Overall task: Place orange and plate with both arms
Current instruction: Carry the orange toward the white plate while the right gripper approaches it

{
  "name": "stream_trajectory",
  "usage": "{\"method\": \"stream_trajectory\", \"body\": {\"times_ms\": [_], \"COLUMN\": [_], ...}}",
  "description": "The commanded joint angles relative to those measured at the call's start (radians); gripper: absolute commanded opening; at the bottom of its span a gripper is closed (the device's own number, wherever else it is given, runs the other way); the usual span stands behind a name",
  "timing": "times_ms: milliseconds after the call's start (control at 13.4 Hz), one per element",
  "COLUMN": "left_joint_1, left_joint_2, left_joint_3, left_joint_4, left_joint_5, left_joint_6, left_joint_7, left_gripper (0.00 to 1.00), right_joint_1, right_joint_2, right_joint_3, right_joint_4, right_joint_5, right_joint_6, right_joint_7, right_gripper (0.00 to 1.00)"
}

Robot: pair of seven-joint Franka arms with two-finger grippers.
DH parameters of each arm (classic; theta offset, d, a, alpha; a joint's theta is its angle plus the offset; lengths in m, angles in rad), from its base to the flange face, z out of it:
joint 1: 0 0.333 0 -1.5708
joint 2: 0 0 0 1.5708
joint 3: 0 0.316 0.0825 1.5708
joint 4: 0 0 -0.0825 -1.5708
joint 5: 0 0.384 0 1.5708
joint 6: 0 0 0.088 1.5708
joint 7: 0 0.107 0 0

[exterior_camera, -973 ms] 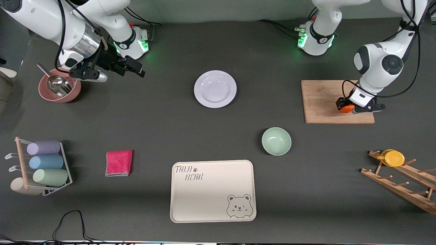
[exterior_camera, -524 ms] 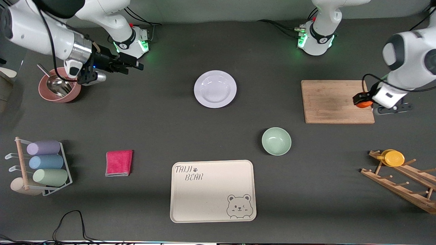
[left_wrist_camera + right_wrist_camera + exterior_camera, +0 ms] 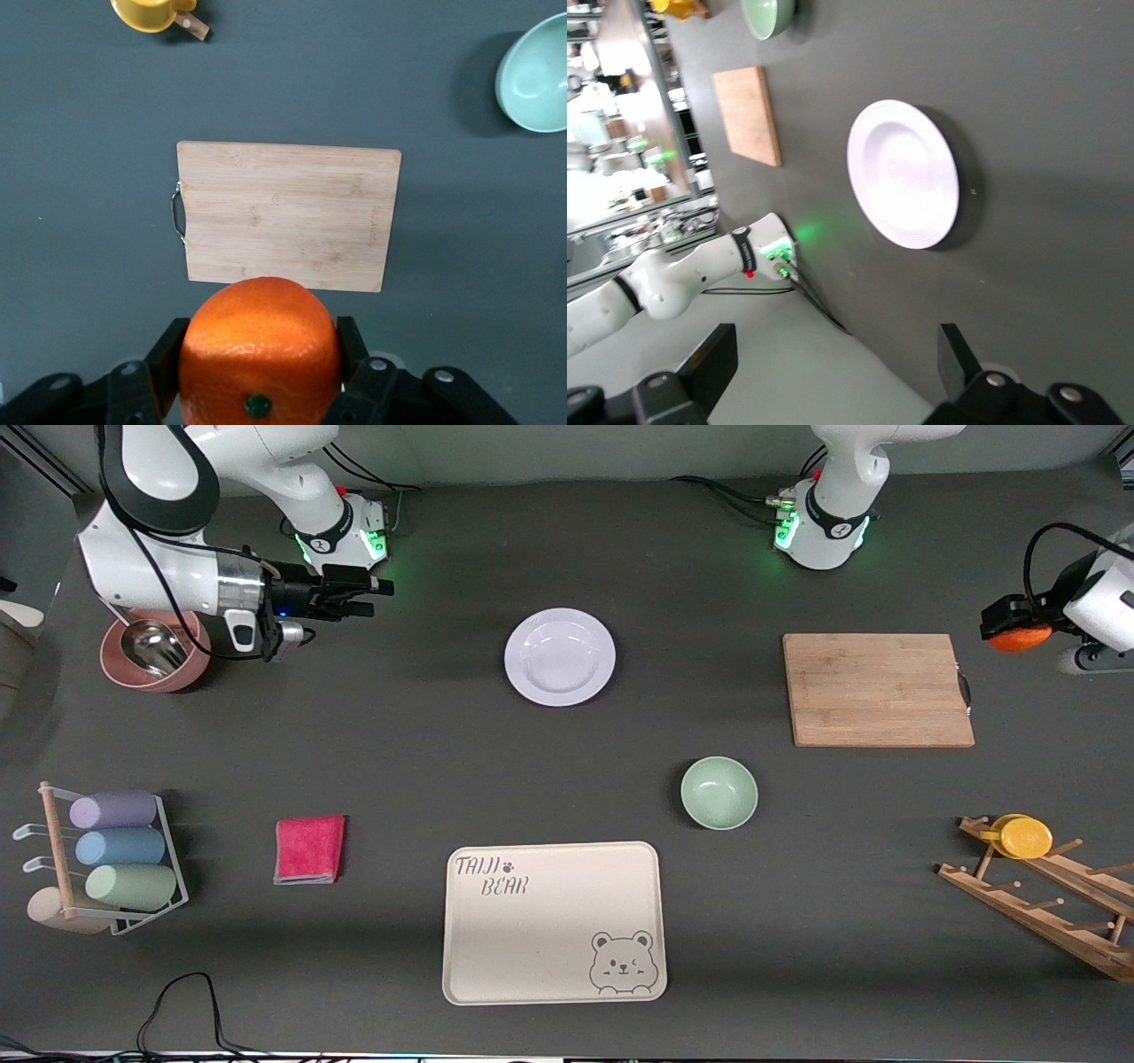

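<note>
The left tool (image 3: 1010, 627) has carried the orange (image 3: 1019, 638) up off the cutting board (image 3: 877, 689) within the last second and now holds it in the air at the upper right of the frame, just past the board's handle end, its fingers clamped on either side of the fruit; the left wrist view shows the orange (image 3: 260, 350) squeezed between the dark pads, the bare board (image 3: 288, 215) below; the right tool (image 3: 350, 595), upper left of the frame, has swung away from the pink bowl (image 3: 155, 654) to point toward the plate (image 3: 560, 657), its fingers spread wide and empty, though how high it rides above the bench is hard to judge; the plate lies untouched at upper centre; the pickup of the fruit looks done, the plate's still to come, and the beige tray (image 3: 554, 923) at lower centre seems the likely destination
</note>
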Motion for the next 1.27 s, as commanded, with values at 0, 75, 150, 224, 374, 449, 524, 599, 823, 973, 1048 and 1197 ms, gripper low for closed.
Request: {"method": "stream_trajectory", "body": {"times_ms": [0,75,150,224,374,449,524,599,823,973,1048,1197], "left_joint_1": [-0.009,-0.009,-0.01,-0.013,-0.041,-0.058,-0.071,-0.09,-0.18,-0.251,-0.286,-0.346], "left_joint_2": [0.038,0.053,0.073,0.097,0.19,0.24,0.286,0.341,0.452,0.484,0.496,0.513], "left_joint_3": [-0.034,-0.071,-0.123,-0.175,-0.266,-0.298,-0.324,-0.35,-0.388,-0.388,-0.388,-0.388], "left_joint_4": [0.064,0.076,0.094,0.117,0.2,0.249,0.29,0.339,0.418,0.416,0.407,0.38], "left_joint_5": [-0.023,-0.029,-0.031,-0.034,-0.038,-0.058,-0.084,-0.096,-0.1,-0.097,-0.093,-0.087], "left_joint_6": [-0.036,-0.036,-0.036,-0.033,-0.03,-0.03,-0.025,-0.019,0.03,0.102,0.137,0.192], "left_joint_7": [-0.051,-0.093,-0.142,-0.208,-0.388,-0.473,-0.556,-0.637,-0.849,-0.972,-1.022,-1.09], "left_gripper": [0.0,0.0,0.0,0.0,0.0,0.0,0.0,0.0,0.0,0.0,0.0,0.0], "right_joint_1": [-0.008,-0.006,-0.006,-0.006,-0.006,-0.008,-0.008,-0.006,-0.006,-0.006,-0.006,-0.006], "right_joint_2": [0.045,0.084,0.127,0.173,0.259,0.305,0.348,0.394,0.501,0.55,0.575,0.616], "right_joint_3": [-0.001,-0.001,-0.001,-0.003,-0.003,-0.003,-0.003,-0.006,-0.006,-0.006,-0.006,-0.006], "right_joint_4": [-0.064,-0.074,-0.08,-0.084,-0.097,-0.1,-0.104,-0.109,-0.111,-0.112,-0.114,-0.112], "right_joint_5": [0.118,0.154,0.191,0.23,0.307,0.342,0.378,0.421,0.513,0.569,0.611,0.657], "right_joint_6": [0.038,0.042,0.042,0.044,0.044,0.042,0.042,0.042,0.042,0.042,0.042,0.045], "right_joint_7": [-0.225,-0.307,-0.393,-0.483,-0.653,-0.735,-0.802,-0.861,-0.953,-0.973,-0.992,-1.013], "right_gripper": [1.0,1.0,1.0,1.0,1.0,1.0,1.0,1.0,1.0,1.0,1.0,1.0]}}
